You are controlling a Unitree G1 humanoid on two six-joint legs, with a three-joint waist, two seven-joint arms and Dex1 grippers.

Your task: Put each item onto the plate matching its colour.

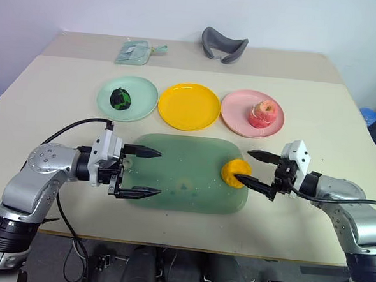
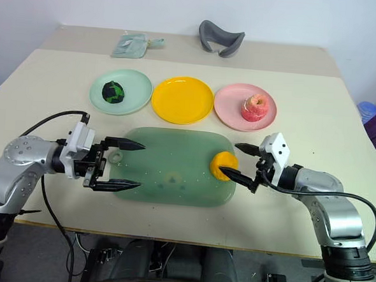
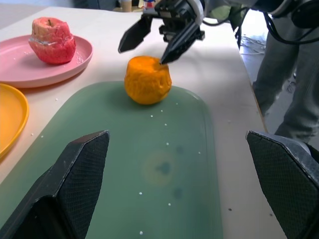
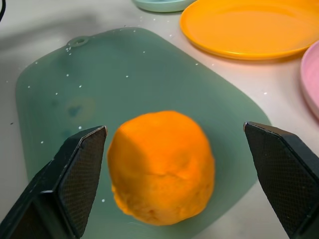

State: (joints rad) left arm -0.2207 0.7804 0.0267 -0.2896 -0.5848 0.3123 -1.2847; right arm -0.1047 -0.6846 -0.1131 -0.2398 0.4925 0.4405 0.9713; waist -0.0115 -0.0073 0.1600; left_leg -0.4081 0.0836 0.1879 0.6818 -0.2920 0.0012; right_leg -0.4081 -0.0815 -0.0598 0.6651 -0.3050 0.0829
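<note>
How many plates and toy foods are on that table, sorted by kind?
Plates: 3, mint green plate, yellow plate, pink plate.
Toy foods: 3, green-and-black ball, pink-red apple, orange lump.
Total: 6.

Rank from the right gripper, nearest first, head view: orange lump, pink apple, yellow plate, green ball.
From the right gripper, open:
1. Orange lump, on the green board's right end, right at the fingertips.
2. Pink apple, on the pink plate, straight beyond the gripper.
3. Yellow plate, middle of the row.
4. Green ball, on the mint plate, far left.
</note>
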